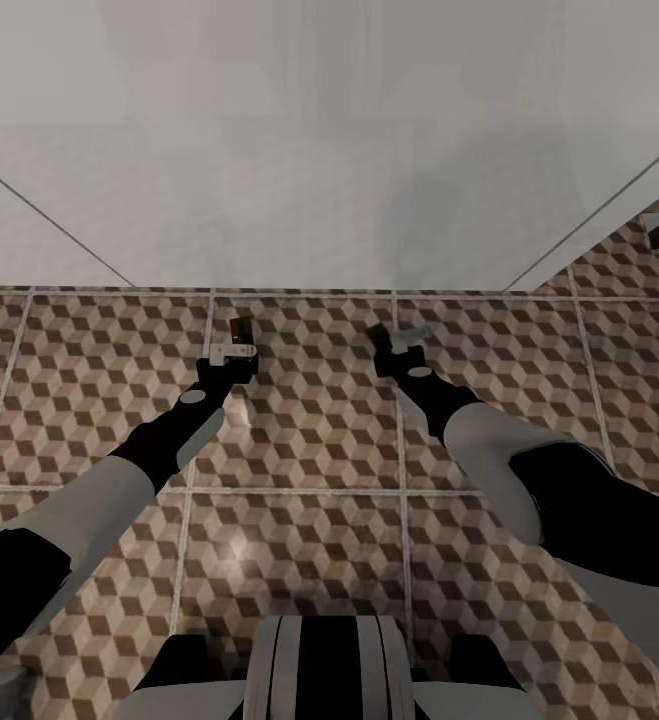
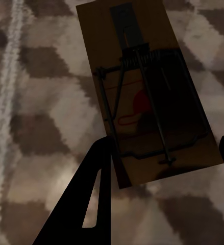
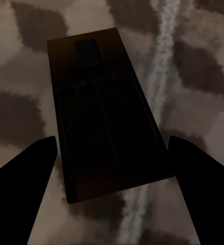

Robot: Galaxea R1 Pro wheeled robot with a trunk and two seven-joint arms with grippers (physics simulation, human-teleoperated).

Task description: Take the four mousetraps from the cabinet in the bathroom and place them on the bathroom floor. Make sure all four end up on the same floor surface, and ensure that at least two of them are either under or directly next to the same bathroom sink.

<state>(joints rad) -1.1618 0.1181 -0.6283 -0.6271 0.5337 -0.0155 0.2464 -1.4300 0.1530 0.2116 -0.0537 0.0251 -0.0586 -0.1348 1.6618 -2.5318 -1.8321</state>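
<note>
**Placing step: two traps at floor level, release pending**

One mousetrap (image 2: 145,97) lies flat on the cube-patterned bathroom floor (image 1: 299,520), between the fingers of my left gripper (image 1: 237,345); the fingers stand apart on either side, not visibly pinching. A second mousetrap (image 3: 106,112), very dark in the right wrist view, sits likewise between the spread fingers of my right gripper (image 1: 394,340). Judgement: both traps are set down or nearly so. Next move calls for a straight lift clear without dragging them. Both arms reach forward and down, wrists low, near the white wall (image 1: 319,150). Whether this spot is beside the sink, I cannot tell.
</note>
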